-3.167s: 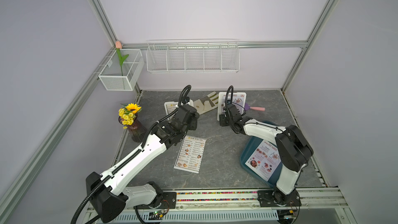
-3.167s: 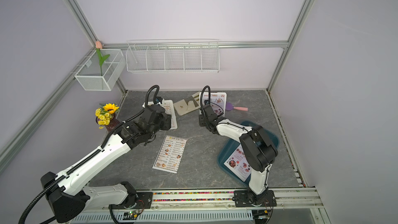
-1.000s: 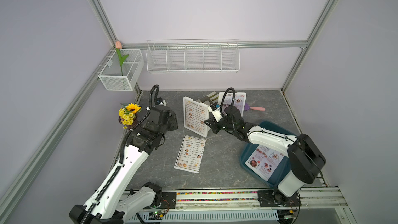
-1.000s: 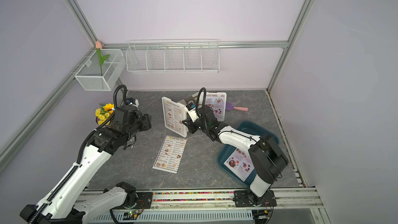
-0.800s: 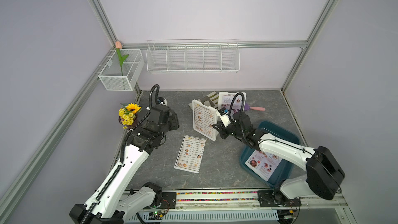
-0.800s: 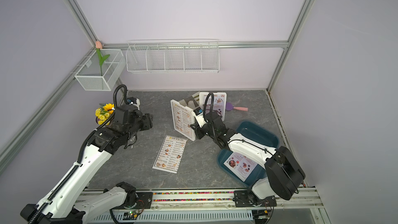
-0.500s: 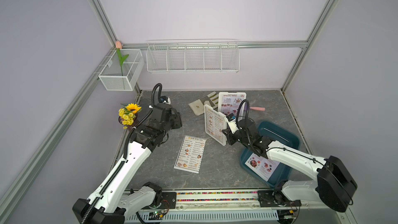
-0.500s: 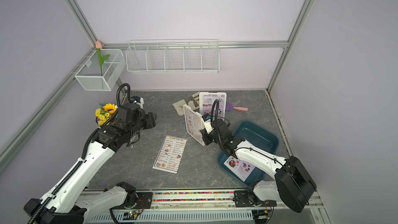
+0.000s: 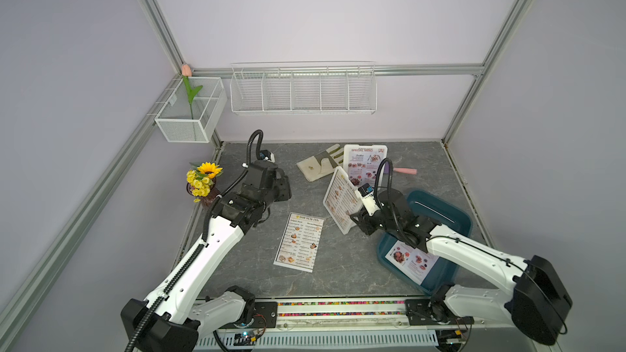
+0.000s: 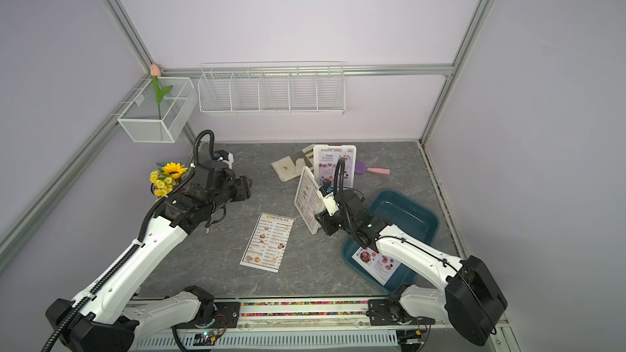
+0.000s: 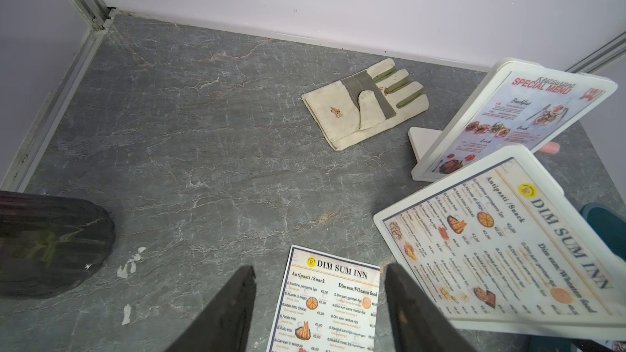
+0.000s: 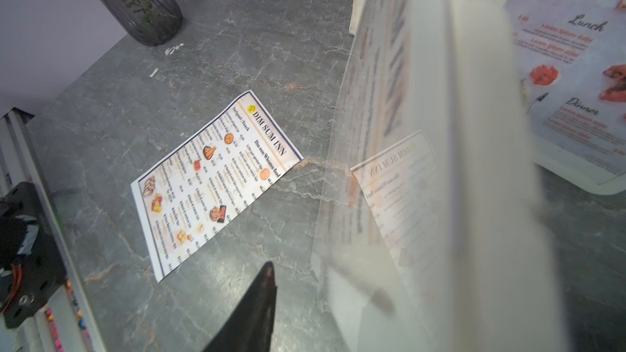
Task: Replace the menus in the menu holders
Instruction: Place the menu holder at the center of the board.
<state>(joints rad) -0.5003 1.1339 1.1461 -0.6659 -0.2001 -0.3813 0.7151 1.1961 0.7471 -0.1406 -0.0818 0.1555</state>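
Note:
A white menu holder (image 9: pixel 340 203) with a DIM SUM INN menu stands tilted on the table beside the tray, blurred in the right wrist view (image 12: pixel 440 164). My right gripper (image 9: pixel 355 223) is at its lower edge, open: one finger (image 12: pixel 261 299) stands clear of the frame, and the other shows only as a shadow behind it. Another menu holder (image 9: pixel 364 164), showing SPECIAL MENU, stands at the back. A loose DIM SUM INN menu (image 9: pixel 299 247) lies flat mid-table. My left gripper (image 11: pixel 318 286) hovers open over its top edge, holding nothing.
A dark teal tray (image 9: pixel 450 221) at the right holds one menu sheet (image 9: pixel 411 260). A striped glove (image 9: pixel 318 165) and a pink-handled tool (image 9: pixel 404 171) lie at the back. A vase of yellow flowers (image 9: pixel 203 181) stands at the left. Wire baskets (image 9: pixel 303 91) hang on the wall.
My right arm carried the DIM SUM INN holder from the back to beside the tray, and its jaws are now opening. The left arm barely moved.

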